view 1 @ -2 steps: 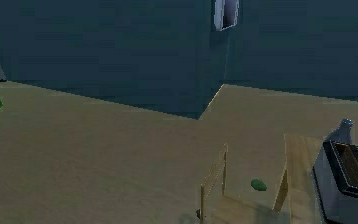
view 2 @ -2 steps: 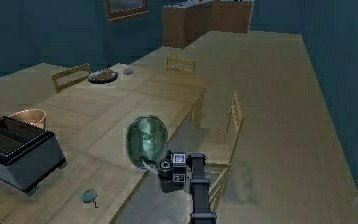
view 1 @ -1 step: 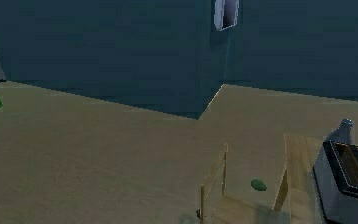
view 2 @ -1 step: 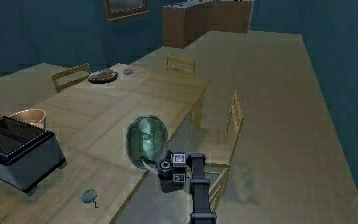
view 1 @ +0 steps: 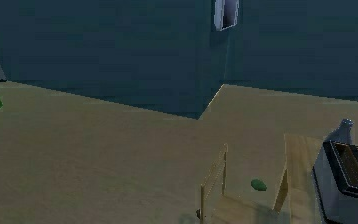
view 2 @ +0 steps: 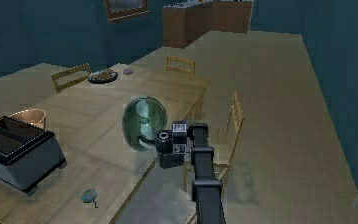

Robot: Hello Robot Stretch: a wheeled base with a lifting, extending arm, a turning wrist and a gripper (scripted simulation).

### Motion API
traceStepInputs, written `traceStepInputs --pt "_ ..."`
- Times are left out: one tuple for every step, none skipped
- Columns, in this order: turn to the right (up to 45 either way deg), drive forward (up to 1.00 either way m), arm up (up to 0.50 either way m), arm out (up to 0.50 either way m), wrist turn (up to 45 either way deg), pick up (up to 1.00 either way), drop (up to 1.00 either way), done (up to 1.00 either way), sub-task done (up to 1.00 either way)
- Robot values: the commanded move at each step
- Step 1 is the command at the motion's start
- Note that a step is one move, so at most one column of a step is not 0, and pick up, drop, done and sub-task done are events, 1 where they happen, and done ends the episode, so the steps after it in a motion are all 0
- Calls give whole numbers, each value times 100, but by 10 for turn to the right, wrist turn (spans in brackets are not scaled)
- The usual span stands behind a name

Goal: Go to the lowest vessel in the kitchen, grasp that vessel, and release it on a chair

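Note:
A round, glassy dark-green vessel [view 2: 142,122] shows at the far end of my gripper [view 2: 164,146], in front of the wooden table's [view 2: 97,115] top. The dark arm rises to it from the arm side view's bottom edge. With the tabletop right behind the vessel, the gripper holds it off the table. A wooden chair [view 2: 230,122] stands just right of the arm at the table's side. Two more chairs [view 2: 71,76] [view 2: 180,63] stand at the table's far side. The forward view shows a chair [view 1: 215,182] low in the middle.
On the table lie a dark box-like appliance [view 2: 23,155], a tan bowl [view 2: 29,118], a flat dish [view 2: 104,75] and a small dark object [view 2: 87,197]. A wooden cabinet [view 2: 207,20] stands far off. Ahead are dark teal walls, a jutting wall corner [view 1: 203,95] and wide wooden floor [view 1: 97,150].

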Motion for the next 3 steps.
traceStepInputs --pt "0 0 16 0 0 0 0 0 0" --pt "0 0 0 0 -450 0 0 0 0" --pt "0 0 0 0 -450 0 0 0 0"
